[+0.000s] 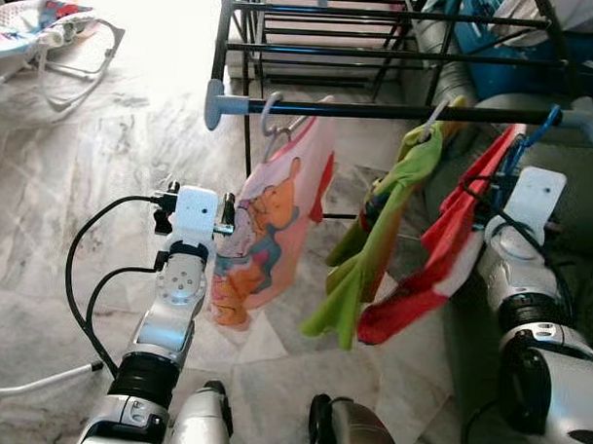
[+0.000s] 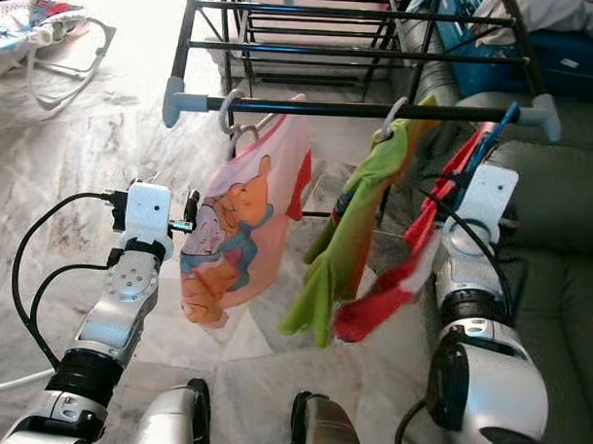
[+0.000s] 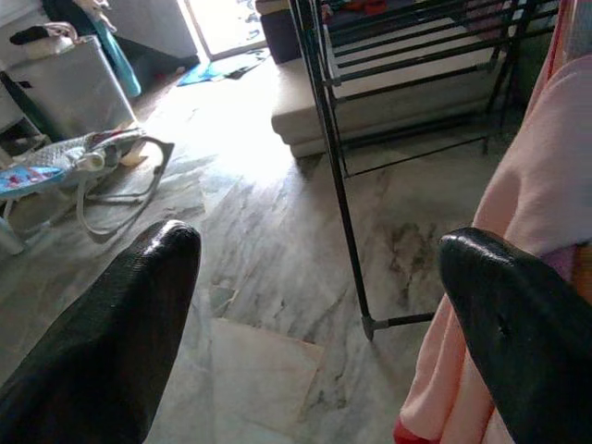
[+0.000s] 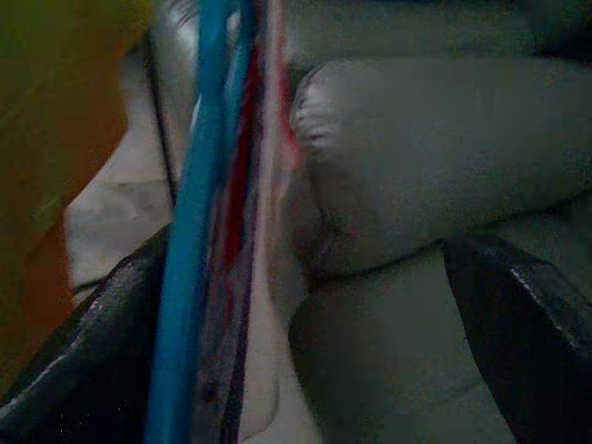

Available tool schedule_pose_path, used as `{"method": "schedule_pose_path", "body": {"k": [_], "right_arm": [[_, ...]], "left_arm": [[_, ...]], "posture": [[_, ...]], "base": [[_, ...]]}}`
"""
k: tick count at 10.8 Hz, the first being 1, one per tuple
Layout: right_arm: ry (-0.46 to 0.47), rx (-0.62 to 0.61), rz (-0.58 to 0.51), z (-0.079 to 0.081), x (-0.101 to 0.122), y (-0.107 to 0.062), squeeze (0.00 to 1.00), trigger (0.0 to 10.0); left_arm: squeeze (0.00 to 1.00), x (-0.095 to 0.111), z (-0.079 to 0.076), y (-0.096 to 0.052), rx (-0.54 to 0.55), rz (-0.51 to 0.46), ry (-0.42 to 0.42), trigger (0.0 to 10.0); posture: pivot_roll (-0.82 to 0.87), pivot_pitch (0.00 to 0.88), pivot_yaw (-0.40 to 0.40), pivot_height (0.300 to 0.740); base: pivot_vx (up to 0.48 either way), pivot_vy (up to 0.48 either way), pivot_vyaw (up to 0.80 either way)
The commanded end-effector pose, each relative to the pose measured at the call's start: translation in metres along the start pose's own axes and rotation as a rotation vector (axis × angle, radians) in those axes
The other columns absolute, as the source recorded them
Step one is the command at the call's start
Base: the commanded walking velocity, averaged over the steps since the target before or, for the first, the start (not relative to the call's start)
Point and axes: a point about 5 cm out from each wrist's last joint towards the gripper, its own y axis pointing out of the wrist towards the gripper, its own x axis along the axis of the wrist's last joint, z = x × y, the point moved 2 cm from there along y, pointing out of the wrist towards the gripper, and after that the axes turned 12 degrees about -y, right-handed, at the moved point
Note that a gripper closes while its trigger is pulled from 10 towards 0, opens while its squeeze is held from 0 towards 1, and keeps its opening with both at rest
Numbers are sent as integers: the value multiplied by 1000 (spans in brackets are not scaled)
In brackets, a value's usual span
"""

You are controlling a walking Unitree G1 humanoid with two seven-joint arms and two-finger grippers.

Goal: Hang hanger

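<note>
Black drying rack [image 1: 246, 47] stands ahead on marble floor [image 1: 94, 166]; its front rail [image 1: 398, 112] runs across with grey end caps. Three garments hang on the rail: pink shirt [image 1: 272, 231] on a white hanger [image 1: 273, 119] toward the left end, green garment [image 1: 374, 244] in the middle, red garment [image 1: 441, 256] on a blue hanger [image 1: 533, 133] near the right end cap. Bare rail shows between the hooks and past the pink shirt up to the left cap.

Left gripper [image 3: 319, 305] is raised just beside the pink shirt's left edge, fingers [image 3: 120, 324] spread wide with nothing between them; one fingertip sits against or just in front of the pink cloth, contact unclear. Open floor lies beyond it toward the rack leg [image 3: 338, 185].

Right gripper [image 4: 305, 305] is up at the red garment, jaws spread, the blue hanger and red cloth passing between the fingers [image 4: 74, 351] close to one of them; touch unclear, view dark and blurred. Grey sofa [image 2: 559, 251] crowds the right side just beside that arm.

No readable writing; the pink shirt carries a cartoon bear print. Baby bouncer [image 1: 50, 33] sits far left, well apart. Black cables [image 1: 85, 273] loop off the left arm.
</note>
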Motion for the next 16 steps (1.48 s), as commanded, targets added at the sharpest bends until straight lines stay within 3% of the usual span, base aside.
{"method": "schedule_pose_path", "body": {"k": [1, 5, 6, 7, 8, 16], "right_arm": [[11, 57, 8, 6, 4, 1, 408, 10000], [3, 124, -87, 20, 38, 2, 404, 10000], [19, 142, -66, 25, 34, 1, 404, 10000], [36, 168, -54, 32, 33, 0, 396, 2000], [39, 172, -50, 35, 34, -1, 392, 0], [68, 76, 34, 23, 22, 2, 392, 0]], "left_arm": [[0, -3, -2, -1, -14, 22, 9, 10000], [0, -2, -5, -1, -17, 22, 7, 10000], [0, -1, -6, -2, -19, 23, 5, 10000], [0, -1, -6, -2, -22, 25, 4, 10000], [0, -1, -6, -2, -23, 25, 4, 10000], [0, 0, -8, -3, -34, 34, 5, 10000]], "posture": [[-93, 183, -9, 740], [-89, 185, -10, 740], [-89, 185, -11, 740], [-89, 185, -11, 740], [-89, 185, -11, 740], [-87, 188, -13, 740]], "base": [[0, 0, 0], [0, 0, 0], [0, 0, 0], [0, 0, 0], [0, 0, 0], [0, 0, 0]]}}
